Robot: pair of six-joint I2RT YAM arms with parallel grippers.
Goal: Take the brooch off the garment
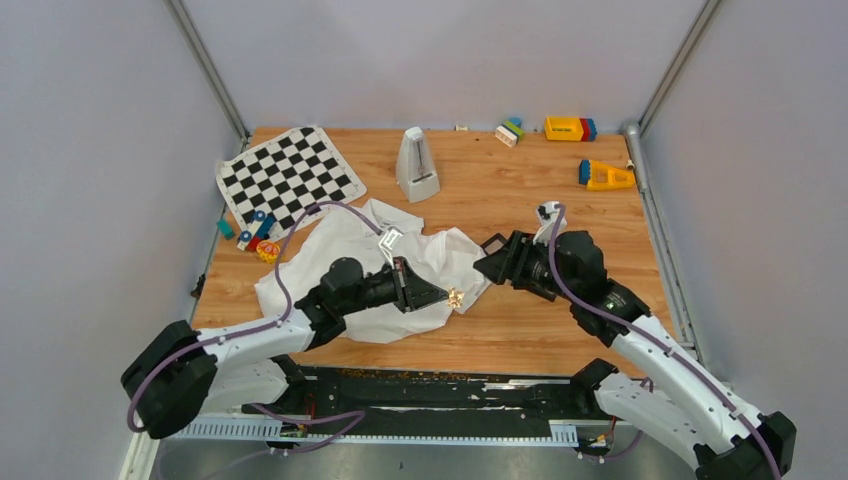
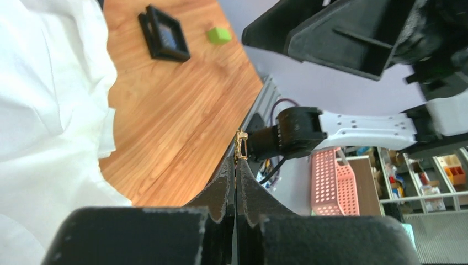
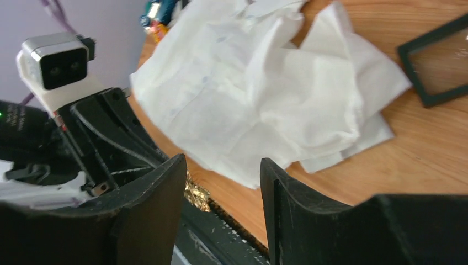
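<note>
- The shirt [image 1: 325, 245] lies crumpled mid-table, toward the left edge.
- The right gripper [image 1: 485, 265] hangs by the shirt's right side, jaws wide, empty.
- The left gripper [image 1: 445, 296] is pinched tight on the brooch [image 1: 456, 297].
- The brooch sits at its fingertips, just off the shirt's near-right hem.

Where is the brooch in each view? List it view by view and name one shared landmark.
Top external: brooch at the left gripper's tip, by the garment's lower-right edge.
Left wrist: brooch mid-frame, pinched between the shut fingertips; garment at left.
Right wrist: brooch low, left of centre, below the garment.
Shared landmark: the garment, in all three views.
</note>
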